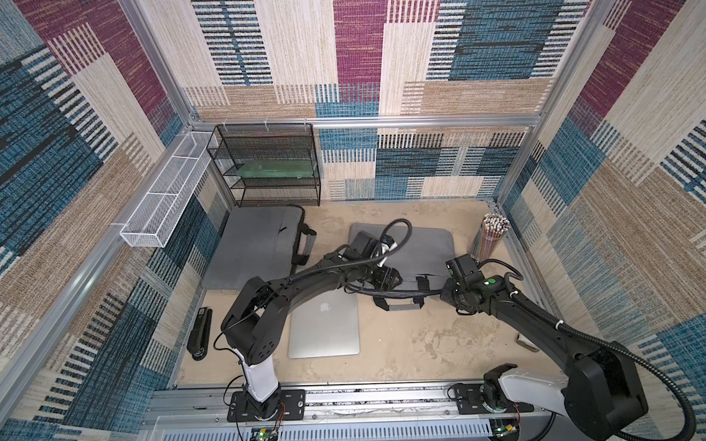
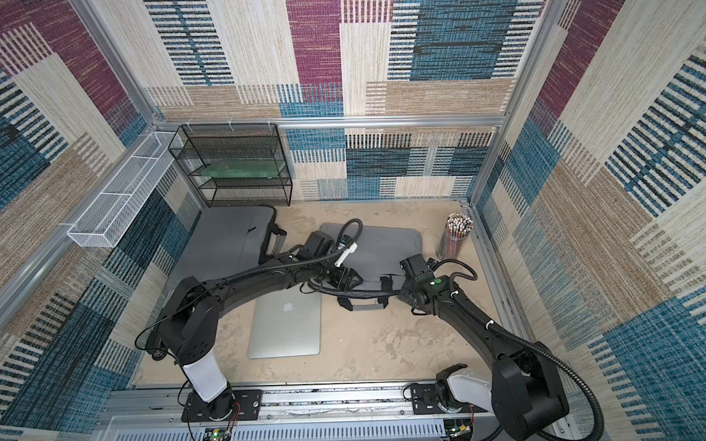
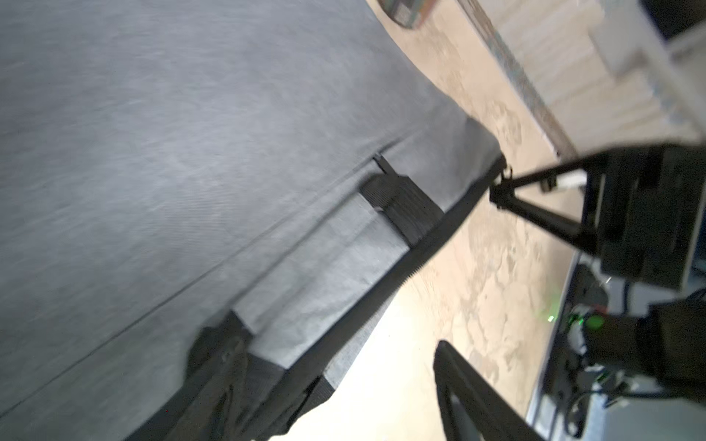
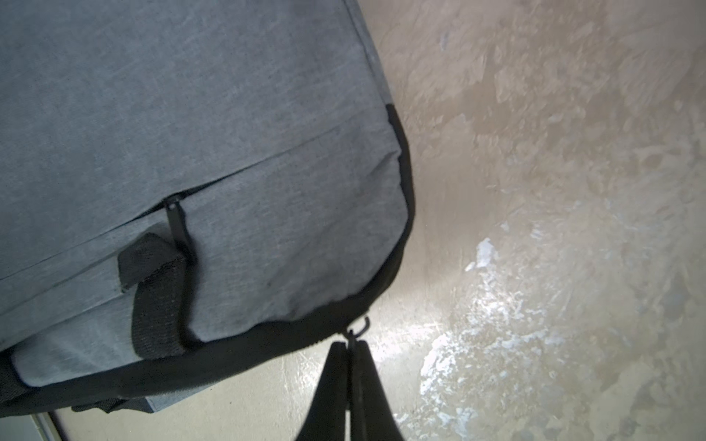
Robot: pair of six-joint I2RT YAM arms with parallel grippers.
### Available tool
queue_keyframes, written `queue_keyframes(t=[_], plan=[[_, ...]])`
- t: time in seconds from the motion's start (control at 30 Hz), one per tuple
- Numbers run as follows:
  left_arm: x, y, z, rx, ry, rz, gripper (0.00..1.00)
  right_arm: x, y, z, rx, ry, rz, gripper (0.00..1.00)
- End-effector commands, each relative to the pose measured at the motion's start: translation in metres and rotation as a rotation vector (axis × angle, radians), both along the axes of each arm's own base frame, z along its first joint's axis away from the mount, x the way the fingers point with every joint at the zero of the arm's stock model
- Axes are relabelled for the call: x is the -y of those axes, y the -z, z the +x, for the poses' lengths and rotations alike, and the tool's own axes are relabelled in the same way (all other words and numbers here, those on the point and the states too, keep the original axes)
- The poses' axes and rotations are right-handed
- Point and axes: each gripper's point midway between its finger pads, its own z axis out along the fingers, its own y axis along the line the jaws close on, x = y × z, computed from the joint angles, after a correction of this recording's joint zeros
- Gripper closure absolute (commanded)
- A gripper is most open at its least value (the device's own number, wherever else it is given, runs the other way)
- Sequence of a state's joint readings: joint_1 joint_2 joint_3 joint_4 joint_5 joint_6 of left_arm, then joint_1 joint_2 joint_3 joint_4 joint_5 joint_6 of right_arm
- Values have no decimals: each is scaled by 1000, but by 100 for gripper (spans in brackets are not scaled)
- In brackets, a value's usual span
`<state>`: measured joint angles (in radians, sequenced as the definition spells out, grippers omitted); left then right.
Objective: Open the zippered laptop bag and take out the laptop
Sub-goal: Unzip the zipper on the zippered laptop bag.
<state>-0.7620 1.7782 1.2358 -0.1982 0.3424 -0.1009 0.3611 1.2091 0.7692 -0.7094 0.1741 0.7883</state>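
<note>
- The bag (image 1: 420, 248) lies flat in the middle of the counter (image 1: 420, 343) with its handle (image 1: 397, 305) toward the robot. This puts the zip edge within reach of both arms.
- The right fingers (image 4: 332, 382) are pinched shut on the zip pull (image 4: 358, 329) at the bag's front right corner. That grip looks placed to drag the slider along the edge.
- The left fingers (image 3: 470, 393) stand apart over the bag's front edge, by the handle, and grip nothing I can make out. That wrist view is blurred, so whether they touch the fabric is uncertain. From the pose, they seem to be there to steady the bag against the pull.
- The zip looks shut along the front edge in both wrist views, so the opening seems barely begun.
- A silver laptop (image 1: 324, 328) lies closed, logo up, on the counter just in front of the bag's left end, outside the bag. Whether the bag holds anything is hidden.
- A second bag (image 1: 256, 248) lies to the left of the bag, and its contents are unseen too.
- Beyond the bag's far left, a mesh shelf (image 1: 267, 191) carries a flat green thing (image 1: 275, 170) on a middle tier.
- Just off the bag's far right corner, a cup (image 1: 483, 244) holds pencils (image 1: 496, 223).
</note>
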Motion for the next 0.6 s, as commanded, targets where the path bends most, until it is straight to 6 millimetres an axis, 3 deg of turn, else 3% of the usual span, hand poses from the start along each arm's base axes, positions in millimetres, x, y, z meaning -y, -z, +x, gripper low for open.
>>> queue_keyframes(t=[0.0, 0.43, 0.57], plan=[[7, -3, 3, 263, 125, 73, 20, -5, -9, 6, 27, -5, 27, 100], [53, 15, 6, 316, 193, 68, 20, -13, -24, 10, 67, -26, 83, 100], [63, 21, 15, 314, 174, 73, 26, -14, -28, 10, 80, -26, 91, 100]])
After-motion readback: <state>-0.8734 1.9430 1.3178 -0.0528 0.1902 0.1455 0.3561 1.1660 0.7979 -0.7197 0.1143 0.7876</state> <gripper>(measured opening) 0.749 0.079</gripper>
